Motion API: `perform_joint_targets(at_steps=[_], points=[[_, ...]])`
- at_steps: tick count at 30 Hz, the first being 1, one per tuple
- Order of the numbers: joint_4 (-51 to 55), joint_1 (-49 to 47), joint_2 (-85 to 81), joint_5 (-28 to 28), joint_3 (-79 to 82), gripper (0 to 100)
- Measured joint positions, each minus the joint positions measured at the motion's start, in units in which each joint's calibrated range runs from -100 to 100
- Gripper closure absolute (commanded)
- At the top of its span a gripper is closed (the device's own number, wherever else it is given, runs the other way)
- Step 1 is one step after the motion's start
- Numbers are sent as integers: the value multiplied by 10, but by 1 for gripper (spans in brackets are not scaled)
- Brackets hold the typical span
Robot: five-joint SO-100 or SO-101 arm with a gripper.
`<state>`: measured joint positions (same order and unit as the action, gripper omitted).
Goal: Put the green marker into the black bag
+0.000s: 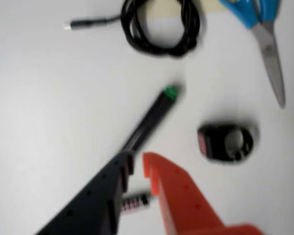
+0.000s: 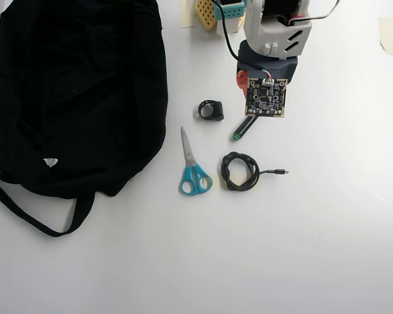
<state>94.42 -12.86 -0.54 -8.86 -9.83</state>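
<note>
The tool (image 1: pixel 137 164) hangs low over the white worktop (image 1: pixel 44 98) with its black and orange fingers narrowly parted around the near end of the green marker (image 1: pixel 154 113), though the wrist view is too blurred to say whether they press on it. The marker lies flat, its small green end pointing away from the tool. Nothing is lifted yet: gripping, carrying and dropping remain, with the black bag (image 2: pixel 78 98) well apart from the tool, beyond the scissors (image 2: pixel 192 167).
</note>
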Motion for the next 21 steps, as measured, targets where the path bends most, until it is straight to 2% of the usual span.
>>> perform_joint_targets(at_steps=[21], points=[[25, -6, 0, -3, 0, 98]])
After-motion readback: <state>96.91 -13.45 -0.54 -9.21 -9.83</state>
